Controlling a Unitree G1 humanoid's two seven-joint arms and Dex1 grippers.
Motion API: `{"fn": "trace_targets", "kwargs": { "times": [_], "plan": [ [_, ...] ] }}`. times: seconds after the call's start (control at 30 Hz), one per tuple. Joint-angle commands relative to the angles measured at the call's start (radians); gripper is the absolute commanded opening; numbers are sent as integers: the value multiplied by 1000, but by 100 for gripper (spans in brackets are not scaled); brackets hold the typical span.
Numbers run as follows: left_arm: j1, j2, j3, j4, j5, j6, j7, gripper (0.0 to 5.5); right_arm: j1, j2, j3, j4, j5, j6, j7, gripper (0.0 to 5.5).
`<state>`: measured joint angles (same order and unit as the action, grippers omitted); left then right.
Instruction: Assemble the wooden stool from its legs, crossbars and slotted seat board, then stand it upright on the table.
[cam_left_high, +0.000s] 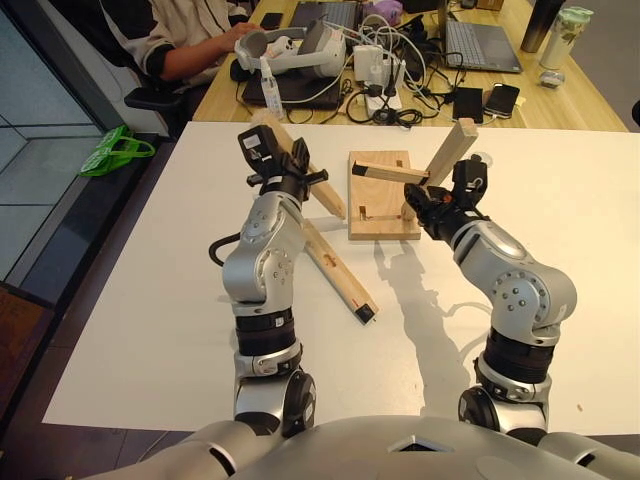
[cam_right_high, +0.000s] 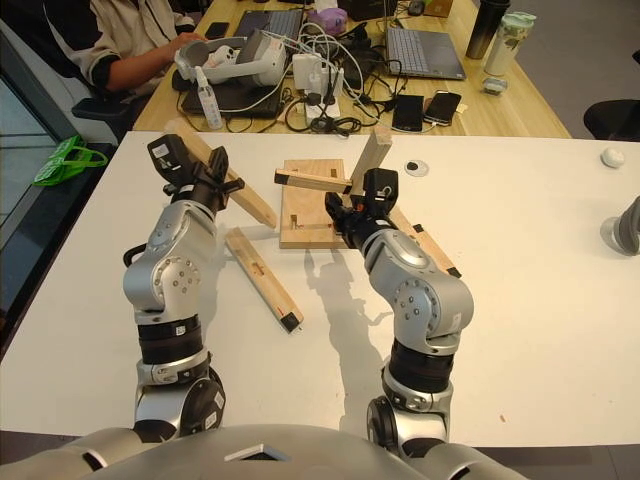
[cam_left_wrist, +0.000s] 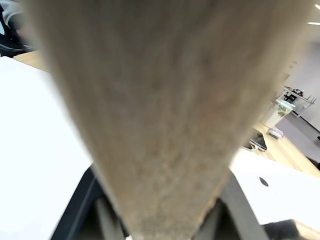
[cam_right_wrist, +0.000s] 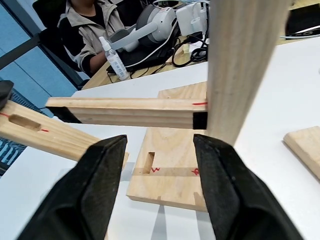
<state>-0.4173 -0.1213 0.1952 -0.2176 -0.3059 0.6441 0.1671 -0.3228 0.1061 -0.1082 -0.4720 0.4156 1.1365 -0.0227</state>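
We see left gripper (cam_left_high: 292, 180) jaws clamped on slotted leg (cam_left_high: 328, 196), right gripper (cam_right_wrist: 159, 152) jaws apart beside upright leg (cam_right_wrist: 245, 60). We'd brace it, then line slot squarely with crossbar (cam_right_wrist: 120, 111) end.

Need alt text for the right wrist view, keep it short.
The right gripper, open, hovers over the slotted seat board, which lies flat on the white table. Beside the gripper stands an upright leg with a crossbar joined to its side. A second leg, slotted, shows past the crossbar's free end.
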Motion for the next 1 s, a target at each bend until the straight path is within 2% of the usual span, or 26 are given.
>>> {"fn": "trace_targets", "kwargs": {
  "times": [0.03, 0.23, 0.37, 0.57, 1.0],
  "plan": [
    [-20, 0, 33, -23, -36, -27, -5, 102, -21, -20, 9, -20, 34, 34, 34, 247],
    [-36, -51, 75, -18, -143, -37, -3, 102, -42, -50, 26, -35, 98, 56, 110, 247],
    [-39, -59, 79, 14, -194, -26, -3, 102, -86, -56, 21, -51, 129, -30, 157, 247],
    [-36, -43, 46, 88, -178, -26, -4, 102, -224, -31, -64, 45, 140, -187, 129, 247],
    [-36, 4, -52, 200, -5, -162, -16, 102, -355, -27, 31, 219, 113, -325, 141, 247]
  ]
}}
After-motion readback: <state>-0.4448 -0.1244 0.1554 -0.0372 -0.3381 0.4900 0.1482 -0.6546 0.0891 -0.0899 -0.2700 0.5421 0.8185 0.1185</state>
